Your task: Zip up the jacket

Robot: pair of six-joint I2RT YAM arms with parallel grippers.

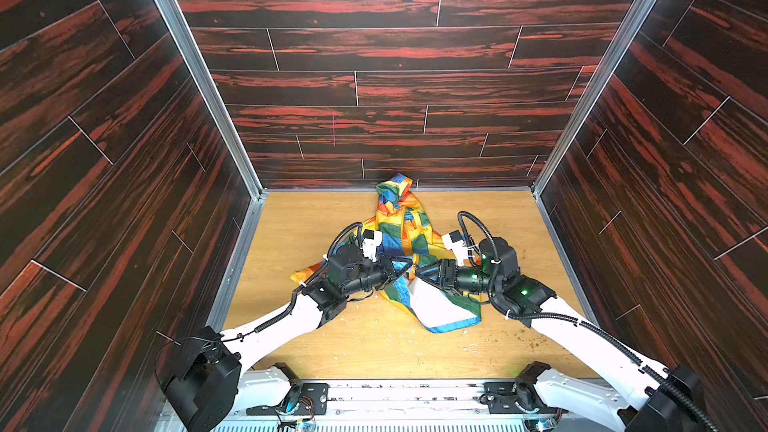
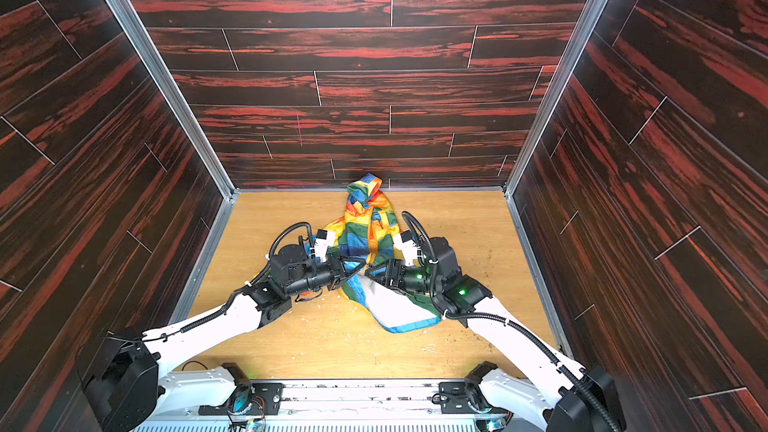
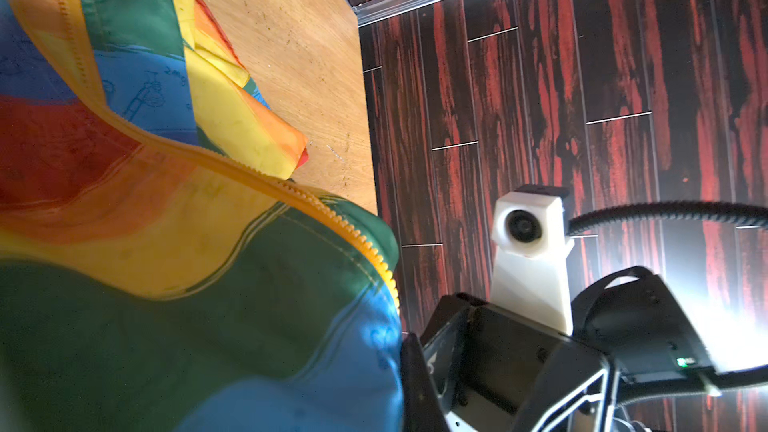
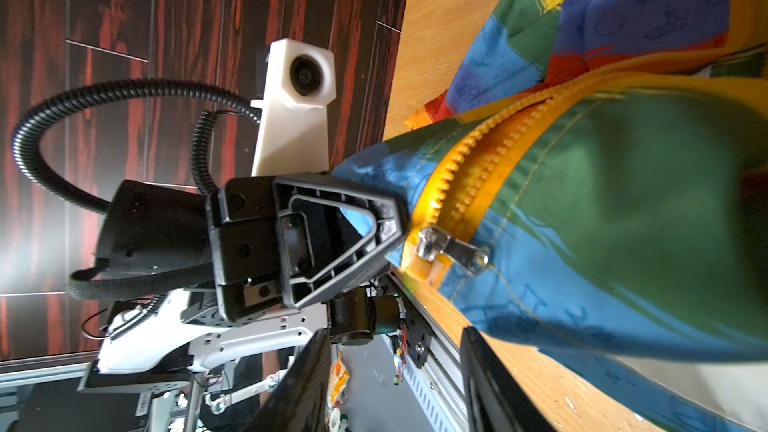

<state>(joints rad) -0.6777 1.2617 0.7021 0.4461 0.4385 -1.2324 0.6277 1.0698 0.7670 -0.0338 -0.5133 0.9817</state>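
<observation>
Both top views look down from behind the arm bases (image 1: 266,388) onto the pale wooden tabletop (image 1: 332,347). Each wrist view hugs the rainbow patchwork jacket (image 3: 208,284), facing the opposite arm (image 3: 623,326).

Boxed enclosure, three walls. Far wall (image 1: 395,56), left wall (image 1: 83,139) and right wall (image 1: 685,139) share one finish: dark plank panelling, near-black with red grain streaks, thin pale seams between boards. Bare metal corner posts (image 1: 199,76) stand where the side walls meet the far one. Floor (image 1: 332,347) is a light tan wood-grain board, matt. Pale flecks and brownish crumbs (image 1: 532,340) lie scattered on it, thickest near right. Metal rail (image 1: 415,392) runs along the near edge. Thin pink mark (image 1: 333,130), vertical, on the far wall. In the left wrist view, white glare (image 3: 715,284) washes over the panelling.
</observation>
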